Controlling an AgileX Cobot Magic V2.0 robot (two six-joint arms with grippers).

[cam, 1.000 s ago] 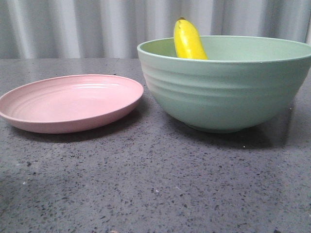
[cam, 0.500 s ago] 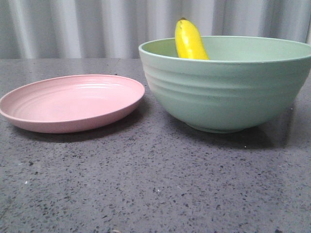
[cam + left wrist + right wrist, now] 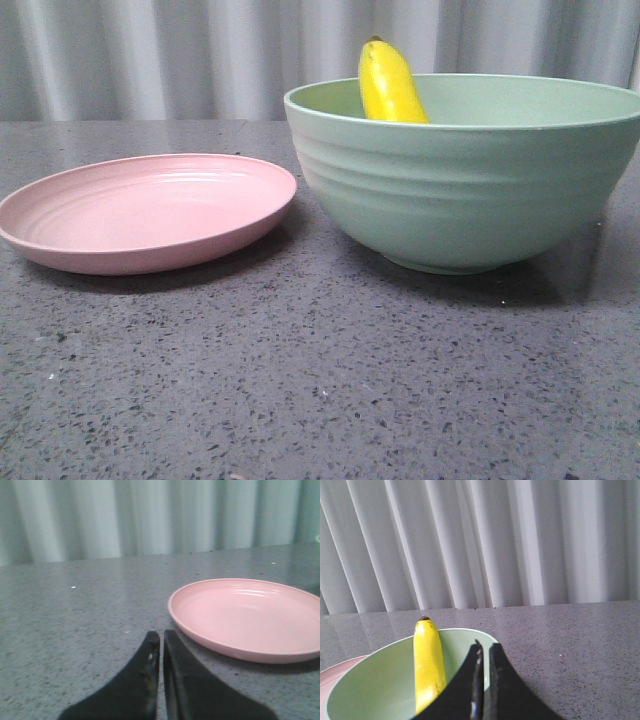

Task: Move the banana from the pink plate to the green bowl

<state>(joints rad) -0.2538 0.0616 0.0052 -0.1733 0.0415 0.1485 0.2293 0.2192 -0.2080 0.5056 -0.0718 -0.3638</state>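
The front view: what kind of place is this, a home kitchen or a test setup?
Probably a staged test bench, not a kitchen: a dark speckled stone-like tabletop, a pleated grey-white curtain as backdrop, and only a pink plate and a green bowl holding a banana.

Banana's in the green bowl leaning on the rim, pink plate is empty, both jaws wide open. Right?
Not quite: both jaws are shut. The left wrist view shows the left gripper closed beside the empty pink plate, and the right wrist view shows the right gripper closed over the green bowl. The banana does lean on the bowl's rim.
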